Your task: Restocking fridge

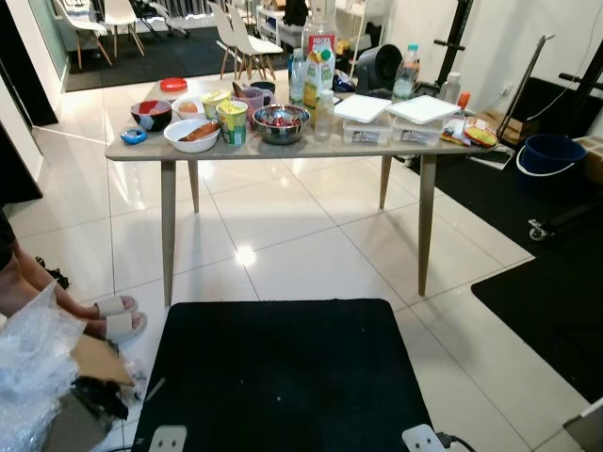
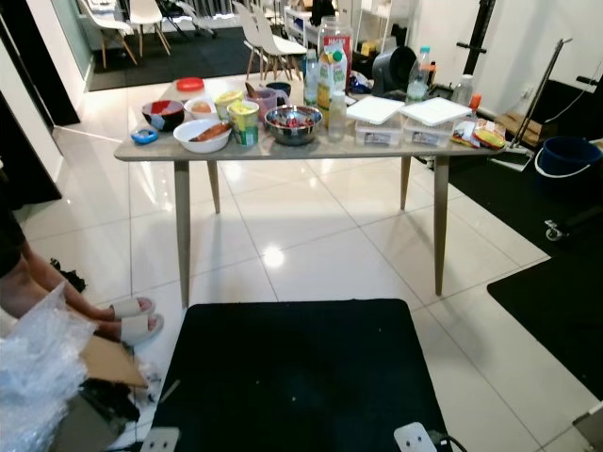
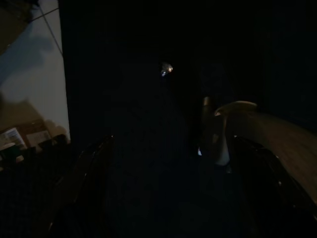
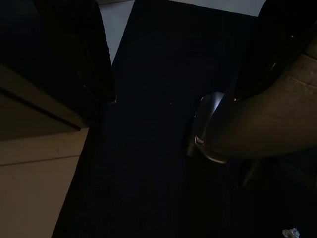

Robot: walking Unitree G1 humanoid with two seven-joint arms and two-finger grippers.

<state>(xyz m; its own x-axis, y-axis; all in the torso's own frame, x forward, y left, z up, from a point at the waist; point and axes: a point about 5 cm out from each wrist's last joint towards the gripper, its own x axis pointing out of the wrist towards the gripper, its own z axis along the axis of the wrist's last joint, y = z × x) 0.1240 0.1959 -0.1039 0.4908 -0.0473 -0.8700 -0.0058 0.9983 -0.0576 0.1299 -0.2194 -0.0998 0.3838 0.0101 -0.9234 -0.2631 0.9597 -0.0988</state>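
Mat (image 1: 283,377) underfoot, black, on the near side of the table (image 1: 396,151). Off the table's near left corner, on the floor: crumpled clear wrap (image 1: 28,367), then a person's feet in pale slippers (image 1: 118,315).

On the table itself, all the stock for the fridge, crowded toward its left and middle:
- white bowl (image 1: 191,135) at the front edge
- yellow-green cup (image 1: 232,121) just beside it
- steel bowl (image 1: 282,122) next along
- bottles (image 1: 312,75) standing upright behind
- two lidded clear boxes (image 1: 391,121) toward the right end

Off the table's right end, a blue bucket (image 1: 549,155); beyond the table, white chairs (image 1: 247,38).

Judged the work barely begun, with nothing picked up.

Reckoned the main risks as these:
- clipping the feet or snagging the wrap on the walk up to the table's left side
- nudging the front bowl off the edge when reaching in
- toppling a tall bottle by reaching across the packed dishes

Left gripper (image 3: 171,144) hung low over the mat, fingers apart as far as the gloom allowed, holding nothing. Right gripper (image 4: 173,96) likewise over the mat, fingers spread, empty, touching nothing.
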